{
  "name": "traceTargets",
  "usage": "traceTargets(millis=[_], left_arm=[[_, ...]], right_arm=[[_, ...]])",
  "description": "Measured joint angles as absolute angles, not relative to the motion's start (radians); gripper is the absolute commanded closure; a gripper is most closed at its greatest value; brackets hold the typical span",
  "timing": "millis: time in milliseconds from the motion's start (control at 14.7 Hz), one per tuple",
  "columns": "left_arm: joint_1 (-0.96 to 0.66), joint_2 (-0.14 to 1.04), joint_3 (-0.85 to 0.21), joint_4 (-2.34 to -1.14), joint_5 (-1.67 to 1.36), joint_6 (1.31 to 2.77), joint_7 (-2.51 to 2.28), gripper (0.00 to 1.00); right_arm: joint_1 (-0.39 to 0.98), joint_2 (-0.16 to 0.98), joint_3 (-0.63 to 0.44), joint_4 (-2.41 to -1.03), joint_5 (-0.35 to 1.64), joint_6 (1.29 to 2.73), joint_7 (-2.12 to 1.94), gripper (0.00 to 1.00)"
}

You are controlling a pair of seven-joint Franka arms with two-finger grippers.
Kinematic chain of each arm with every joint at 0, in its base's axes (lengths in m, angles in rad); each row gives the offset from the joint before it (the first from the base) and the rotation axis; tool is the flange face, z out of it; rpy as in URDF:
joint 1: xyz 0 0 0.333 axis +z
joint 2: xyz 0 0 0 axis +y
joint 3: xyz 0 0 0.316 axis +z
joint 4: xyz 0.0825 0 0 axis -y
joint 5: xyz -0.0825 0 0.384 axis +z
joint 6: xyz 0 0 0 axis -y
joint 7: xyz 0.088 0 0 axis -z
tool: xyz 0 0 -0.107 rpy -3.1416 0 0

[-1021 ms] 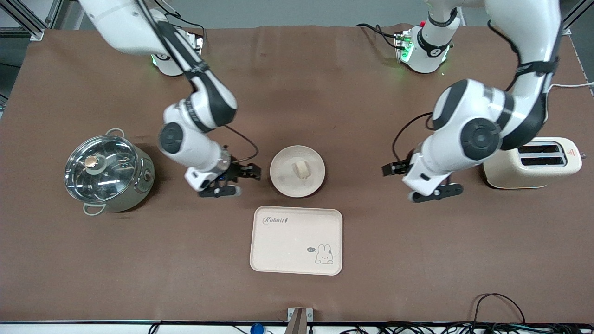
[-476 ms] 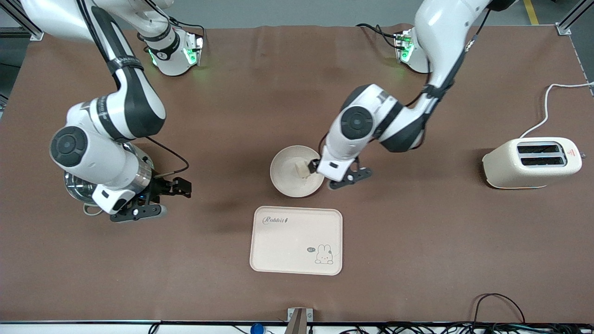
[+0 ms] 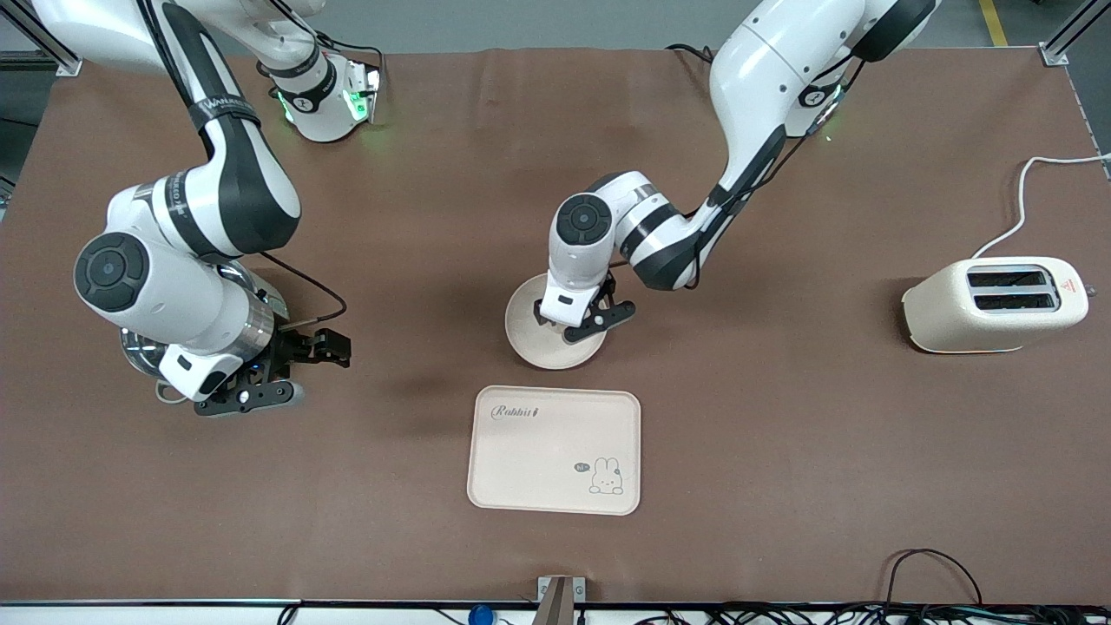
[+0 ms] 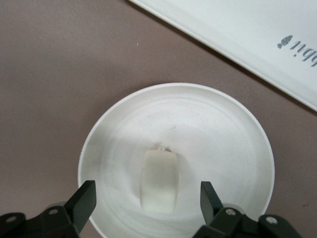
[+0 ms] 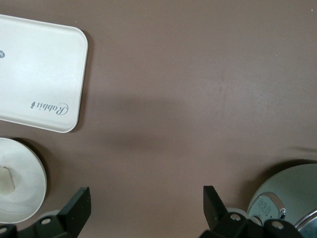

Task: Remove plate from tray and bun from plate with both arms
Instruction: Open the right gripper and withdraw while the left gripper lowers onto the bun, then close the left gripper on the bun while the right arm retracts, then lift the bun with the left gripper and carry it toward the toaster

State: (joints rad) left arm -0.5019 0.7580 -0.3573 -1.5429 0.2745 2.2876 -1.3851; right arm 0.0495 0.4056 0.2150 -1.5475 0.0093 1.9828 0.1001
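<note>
The round cream plate [image 3: 529, 337] sits on the brown table, off the tray [image 3: 554, 450] and farther from the front camera than it. My left gripper [image 3: 576, 314] hangs over the plate and hides the bun in the front view. In the left wrist view the left gripper [image 4: 147, 197] is open, its fingers on either side of the bun [image 4: 159, 181], which lies in the plate [image 4: 208, 124]; the tray's corner [image 4: 247, 34] shows too. My right gripper [image 3: 334, 349] is open and empty beside the pot, toward the right arm's end; it also shows in the right wrist view [image 5: 146, 198].
A steel pot with a glass lid [image 3: 139, 358] stands under the right arm's wrist and shows in the right wrist view [image 5: 287, 198]. A cream toaster [image 3: 994, 304] with a white cord stands at the left arm's end. The right wrist view also shows the tray [image 5: 34, 74] and plate [image 5: 22, 191].
The left arm swung from the toaster end to over the plate, its open gripper now above the bun. The right gripper drew back from beside the plate to the pot.
</note>
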Motion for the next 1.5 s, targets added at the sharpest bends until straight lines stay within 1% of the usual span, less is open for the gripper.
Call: traceTargets(millis=[68, 136, 340, 613, 681, 817, 885, 1157, 1225, 1361, 1497], left_arm=[[-0.503, 0.770, -0.357, -1.542, 0.281, 2.312, -1.396, 0.11], [-0.503, 0.781, -0.357, -1.542, 0.283, 2.333, -1.398, 0.15], [-0.513, 0.802, -0.357, -1.539, 0.299, 2.353, -1.398, 0.23], [-0.524, 0.813, -0.356, -1.539, 0.303, 2.354, -1.398, 0.47], [-0.524, 0.816, -0.355, -1.539, 0.303, 2.354, -1.398, 0.50], [-0.524, 0.821, -0.353, -1.539, 0.303, 2.354, -1.398, 0.51], [-0.524, 0.823, -0.352, -1.539, 0.303, 2.354, -1.398, 0.54], [-0.522, 0.832, -0.349, -1.534, 0.303, 2.354, -1.399, 0.76], [-0.519, 0.832, -0.348, -1.526, 0.303, 2.355, -1.400, 0.79], [-0.509, 0.831, -0.347, -1.495, 0.303, 2.355, -1.401, 0.79], [-0.496, 0.825, -0.347, -1.459, 0.303, 2.355, -1.401, 0.79]], right_arm=[[0.049, 0.406, 0.215, -1.547, 0.008, 1.990, 0.100, 0.00], [0.048, 0.406, 0.214, -1.547, 0.005, 1.994, 0.100, 0.00], [0.022, 0.407, 0.210, -1.547, -0.006, 1.997, 0.100, 0.00], [0.001, 0.411, 0.211, -1.547, -0.007, 2.012, 0.090, 0.00], [0.001, 0.413, 0.212, -1.547, -0.007, 2.030, 0.090, 0.00], [0.002, 0.416, 0.214, -1.548, -0.007, 2.056, 0.090, 0.00], [0.001, 0.417, 0.214, -1.548, -0.007, 2.060, 0.090, 0.00], [0.001, 0.419, 0.212, -1.548, -0.007, 2.064, 0.090, 0.00], [-0.002, 0.419, 0.209, -1.547, -0.010, 2.062, 0.091, 0.00], [-0.029, 0.410, 0.198, -1.531, -0.026, 2.028, 0.091, 0.00], [-0.078, 0.375, 0.192, -1.494, -0.029, 1.935, 0.087, 0.00]])
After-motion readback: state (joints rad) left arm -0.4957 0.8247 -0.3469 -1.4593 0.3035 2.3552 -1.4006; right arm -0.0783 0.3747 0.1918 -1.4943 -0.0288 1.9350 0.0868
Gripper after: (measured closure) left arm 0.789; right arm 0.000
